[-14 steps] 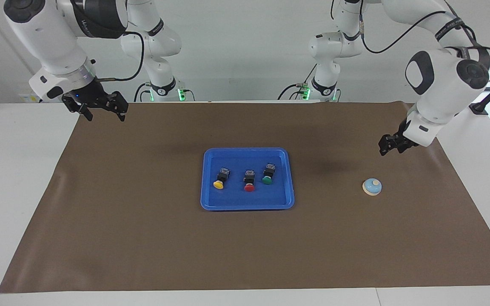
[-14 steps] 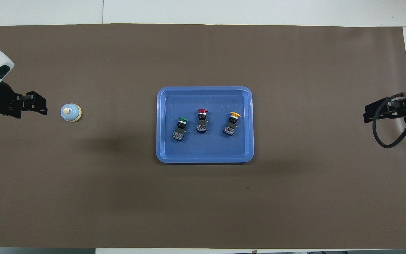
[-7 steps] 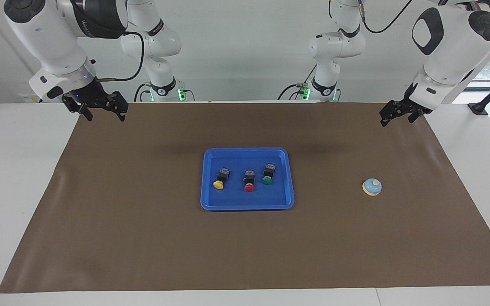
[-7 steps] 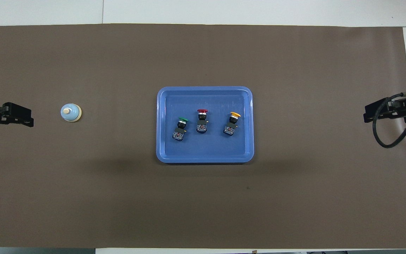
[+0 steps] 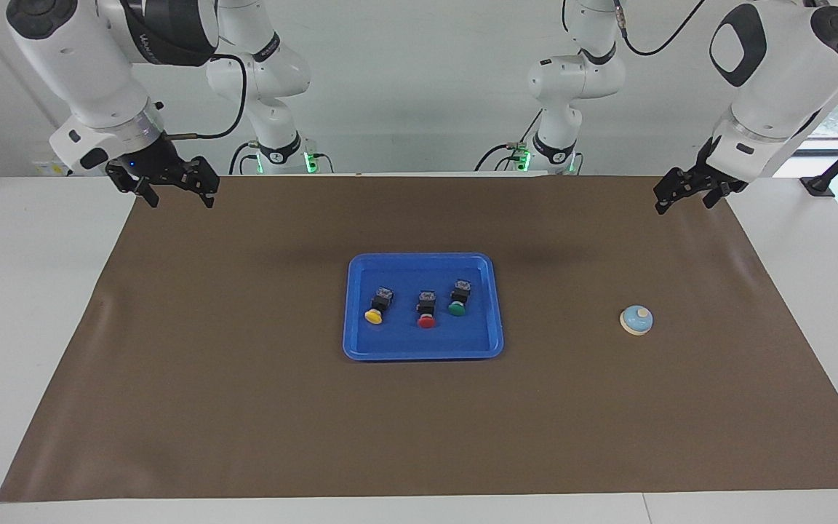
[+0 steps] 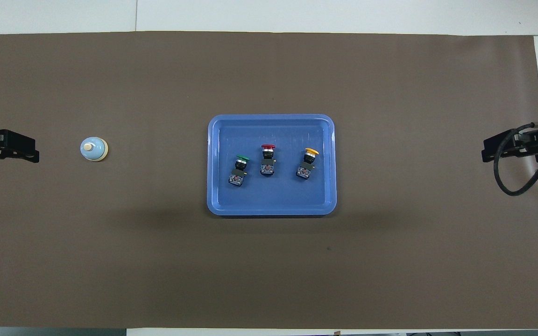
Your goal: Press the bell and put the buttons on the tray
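Seemingly the sorting is done: from the facing view, the yellow button, red button and green button lie in a row on the floor of the blue tray at mid-table, each tipped on its side with its cap pointing away from the robots, apart from one another. The bell sits alone on the brown mat toward the left arm's end of the table, well apart from the tray, where that arm can reach it. The left gripper hangs raised over the mat's edge at its own end, and the right gripper hangs likewise at its end; both look parked clear of the work, and their jaws are wide open. Overhead, the tray holds all three buttons near its middle, the bell stands between it and the left gripper, and the right gripper waits at the mat's other end.
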Robot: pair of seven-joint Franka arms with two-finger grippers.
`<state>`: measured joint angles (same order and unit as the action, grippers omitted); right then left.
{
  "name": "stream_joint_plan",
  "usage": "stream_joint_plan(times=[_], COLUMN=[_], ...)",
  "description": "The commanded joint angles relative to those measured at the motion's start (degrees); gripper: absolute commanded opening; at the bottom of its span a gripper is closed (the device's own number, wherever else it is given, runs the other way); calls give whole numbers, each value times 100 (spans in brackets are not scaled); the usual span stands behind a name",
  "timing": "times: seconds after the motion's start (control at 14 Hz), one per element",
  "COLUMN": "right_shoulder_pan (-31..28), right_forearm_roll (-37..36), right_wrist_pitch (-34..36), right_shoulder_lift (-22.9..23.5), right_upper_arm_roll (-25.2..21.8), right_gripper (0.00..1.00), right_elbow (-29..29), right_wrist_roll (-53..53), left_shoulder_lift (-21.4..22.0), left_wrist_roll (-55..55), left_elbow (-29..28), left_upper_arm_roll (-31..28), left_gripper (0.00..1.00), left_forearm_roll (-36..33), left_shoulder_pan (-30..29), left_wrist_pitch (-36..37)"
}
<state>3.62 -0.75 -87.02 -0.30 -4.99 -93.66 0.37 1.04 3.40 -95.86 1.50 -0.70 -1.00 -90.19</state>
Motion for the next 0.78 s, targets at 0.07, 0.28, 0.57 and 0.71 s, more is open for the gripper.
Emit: stream_joint_plan(times=[0.07,0.28,0.57,0.71], right_shoulder_pan=[-89,-89,-89,-89], right_forearm_roll=[-75,-75,-75,-75], right_wrist_pitch=[54,54,54,54], right_shoulder_lift=[-85,-85,-85,-85], right_upper_arm_roll=[86,86,86,86], right_gripper=[100,100,100,100], right_elbow=[-56,-56,-65,-56], right_wrist_roll=[-98,-98,-98,-98], left_shoulder_lift=[-139,-139,-139,-139], left_wrist_roll=[-50,-50,-50,-50], left_elbow=[260,496,533,550], left_upper_arm_roll=[-45,-36,-27,-27], left_gripper=[100,100,100,100], left_forearm_roll=[79,52,61,61], left_shoulder_pan=[56,56,117,196], left_wrist_pitch=[116,213,204,274])
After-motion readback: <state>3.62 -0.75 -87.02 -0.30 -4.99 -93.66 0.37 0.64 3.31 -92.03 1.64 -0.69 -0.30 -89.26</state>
